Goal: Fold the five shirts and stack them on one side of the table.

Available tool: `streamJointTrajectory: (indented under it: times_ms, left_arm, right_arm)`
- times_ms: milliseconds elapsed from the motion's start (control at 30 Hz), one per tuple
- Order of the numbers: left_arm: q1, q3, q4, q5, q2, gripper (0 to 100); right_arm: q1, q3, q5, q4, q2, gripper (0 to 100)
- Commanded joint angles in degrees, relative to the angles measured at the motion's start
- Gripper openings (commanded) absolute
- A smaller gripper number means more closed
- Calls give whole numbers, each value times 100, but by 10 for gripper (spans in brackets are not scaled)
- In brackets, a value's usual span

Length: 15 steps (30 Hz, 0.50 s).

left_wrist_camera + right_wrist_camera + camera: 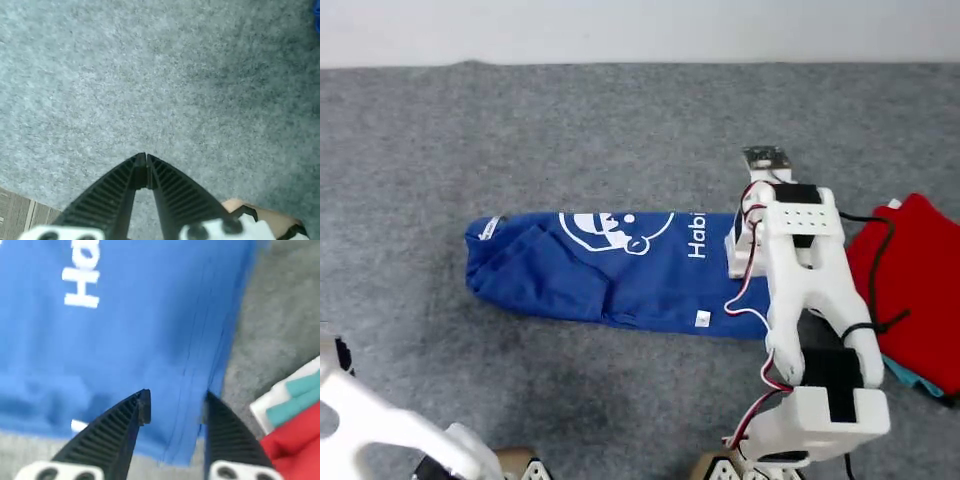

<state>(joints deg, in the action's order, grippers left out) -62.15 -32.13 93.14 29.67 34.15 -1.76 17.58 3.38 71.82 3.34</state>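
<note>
A blue shirt (pixel 610 265) with white print lies folded into a long strip across the middle of the grey table. My right gripper (pixel 175 407) is open, its fingers straddling the hem end of the blue shirt (pixel 125 330); in the high view that arm (pixel 800 260) stands over the strip's right end. A stack of folded shirts, red (pixel 910 280) on top, lies at the right edge, with teal and white layers (pixel 295 395) under it. My left gripper (pixel 146 165) is shut with nothing in it, hovering over bare table near the front left corner.
The grey felt table surface (pixel 620 130) stretches free behind the blue shirt and at the left. The left arm's white body (pixel 380 425) sits at the front left corner. A wooden floor strip (pixel 15 215) shows past the table's edge.
</note>
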Motion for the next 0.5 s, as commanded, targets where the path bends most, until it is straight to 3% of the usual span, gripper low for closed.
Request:
streamJointTrajectory:
  times_ms: [0, 133, 467]
  left_arm:
    - [26, -22, 35, 53, 114, 6]
    - [26, -101, 35, 62, 114, 6]
    - [26, -180, 35, 62, 114, 6]
  right_arm:
    - [66, -26, -114, -514, -268, 217]
    - [75, -35, -510, -980, -154, 219]
    - [374, -70, -554, -1262, 1165, 219]
